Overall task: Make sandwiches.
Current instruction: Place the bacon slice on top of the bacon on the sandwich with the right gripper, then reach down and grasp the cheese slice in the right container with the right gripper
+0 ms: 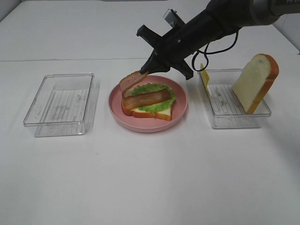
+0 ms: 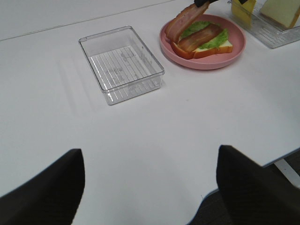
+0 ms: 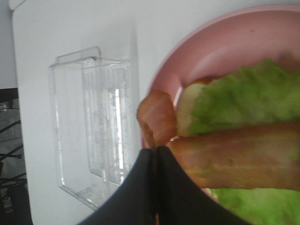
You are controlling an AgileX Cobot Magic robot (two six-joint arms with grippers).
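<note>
Now, your white table (image 1: 150,183) fills the view, with the left tray (image 1: 58,76) and right tray (image 1: 234,121) flanking the pink plate (image 1: 178,117). On that plate sits the open sandwich (image 1: 149,108); your right gripper (image 1: 143,71) pinches a bacon strip (image 1: 130,80) over its edge, your left gripper (image 2: 150,152) hangs wide, holding nothing.

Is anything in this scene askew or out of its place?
Yes. In the right tray, the bread slice stands tilted on its edge, rising above the rim, and the yellow cheese stands upright against a wall.
</note>
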